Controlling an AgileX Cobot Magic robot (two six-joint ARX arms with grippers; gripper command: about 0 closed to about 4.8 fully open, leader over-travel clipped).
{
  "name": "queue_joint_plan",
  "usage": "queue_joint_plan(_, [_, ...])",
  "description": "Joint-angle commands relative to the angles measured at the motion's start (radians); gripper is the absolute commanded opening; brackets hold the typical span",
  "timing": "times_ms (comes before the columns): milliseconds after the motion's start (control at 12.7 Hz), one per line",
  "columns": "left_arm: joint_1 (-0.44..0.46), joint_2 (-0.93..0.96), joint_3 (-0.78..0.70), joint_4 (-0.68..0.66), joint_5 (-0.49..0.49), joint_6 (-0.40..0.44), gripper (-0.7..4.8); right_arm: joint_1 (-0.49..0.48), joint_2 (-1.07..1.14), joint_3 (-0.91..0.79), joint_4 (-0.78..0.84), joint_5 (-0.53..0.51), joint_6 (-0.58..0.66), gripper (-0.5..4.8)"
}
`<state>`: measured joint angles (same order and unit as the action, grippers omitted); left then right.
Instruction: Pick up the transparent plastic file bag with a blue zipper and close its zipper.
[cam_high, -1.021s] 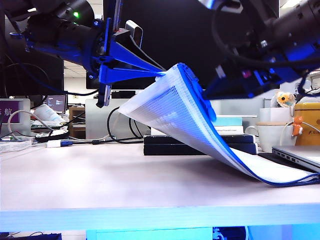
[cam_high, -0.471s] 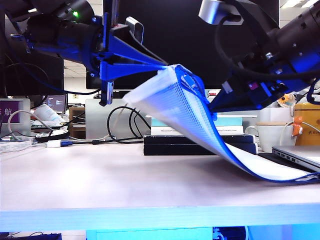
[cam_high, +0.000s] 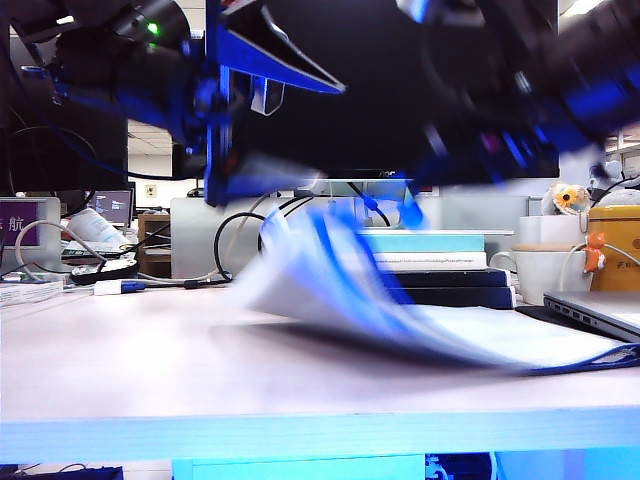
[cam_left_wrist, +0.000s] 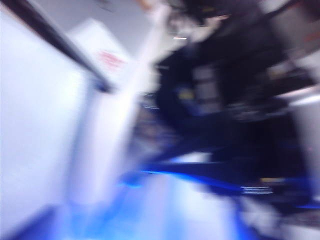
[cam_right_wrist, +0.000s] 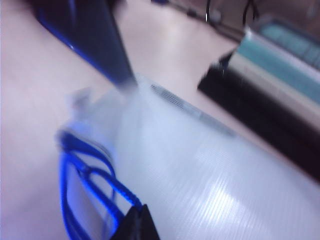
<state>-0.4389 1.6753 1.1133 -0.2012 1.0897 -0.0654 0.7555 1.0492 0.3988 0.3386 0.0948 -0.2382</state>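
The file bag (cam_high: 330, 290) is a motion-blurred whitish-blue sheet sagging low over the table, its far end lying flat at the right. Its blue zipper (cam_high: 335, 245) runs as a smeared strip along the raised edge. My left gripper (cam_high: 330, 130) hangs above the bag, open, its fingers spread wide with nothing between them. The left wrist view is too blurred to read. My right gripper (cam_high: 405, 205) is above the bag's middle. In the right wrist view this gripper (cam_right_wrist: 140, 216) is shut on the zipper's blue pull cord (cam_right_wrist: 95, 175), beside the bag's gridded plastic (cam_right_wrist: 210, 180).
Behind the bag stand a stack of books (cam_high: 440, 265) and a dark monitor (cam_high: 400, 100). At the right are a white mug (cam_high: 545, 270), a yellow tin (cam_high: 615, 235) and a laptop (cam_high: 600, 310). Cables (cam_high: 240, 250) lie at the back left.
My left gripper has opened and let go of the bag. The bag's raised end has dropped from the left fingers toward the table. The right gripper still holds the cord.
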Motion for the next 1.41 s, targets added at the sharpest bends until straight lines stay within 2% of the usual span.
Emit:
queue_joint_plan(79, [-0.006, -0.006, 0.006, -0.129, -0.354, 0.451, 4.79, -0.012, -0.002, 0.055, 0.017, 0.008, -0.031, -0.05])
queue_joint_plan(157, [-0.019, -0.006, 0.006, -0.232, -0.518, 0.668, 4.79, -0.029, -0.002, 0.084, -0.006, 0.005, -0.032, -0.05])
queue_joint_plan(236, [-0.027, -0.006, 0.006, -0.289, -0.615, 0.776, 4.79, -0.048, -0.002, 0.106, -0.021, -0.007, -0.032, -0.05])
queue_joint_plan(314, [-0.031, -0.006, 0.006, -0.299, -0.626, 0.805, 4.79, -0.061, -0.002, 0.116, -0.023, -0.02, -0.032, -0.05])
queue_joint_plan(471, [-0.042, -0.007, 0.006, -0.277, -0.585, 0.875, 4.79, -0.098, -0.002, 0.131, -0.02, -0.061, -0.032, -0.05])
queue_joint_plan(707, [-0.088, -0.02, 0.006, -0.238, -0.597, 1.003, 4.79, -0.102, -0.001, 0.131, -0.067, -0.072, -0.032, -0.05])
queue_joint_plan(942, [-0.113, -0.026, 0.006, -0.127, -0.559, 1.012, 4.79, -0.102, 0.011, 0.131, -0.081, -0.071, -0.033, -0.05])
queue_joint_plan(1021, [-0.113, -0.026, 0.006, -0.112, -0.472, 1.014, 4.79, -0.102, 0.013, 0.131, -0.08, -0.072, -0.033, -0.05])
queue_joint_plan(1178, [-0.113, -0.025, 0.006, -0.111, -0.395, 1.052, 4.29, -0.109, 0.013, 0.131, -0.08, -0.072, -0.051, -0.05])
queue_joint_plan(1256, [-0.113, -0.025, 0.006, -0.109, -0.376, 1.058, 4.22, -0.113, 0.013, 0.131, -0.08, -0.072, -0.051, -0.05])
queue_joint_plan(1335, [-0.113, -0.025, 0.006, -0.114, -0.388, 1.057, 3.65, -0.114, 0.013, 0.131, -0.08, -0.071, -0.051, -0.05])
queue_joint_plan(1414, [-0.113, -0.025, 0.006, -0.124, -0.394, 1.054, 2.28, -0.125, 0.016, 0.131, -0.08, -0.075, -0.051, -0.05])
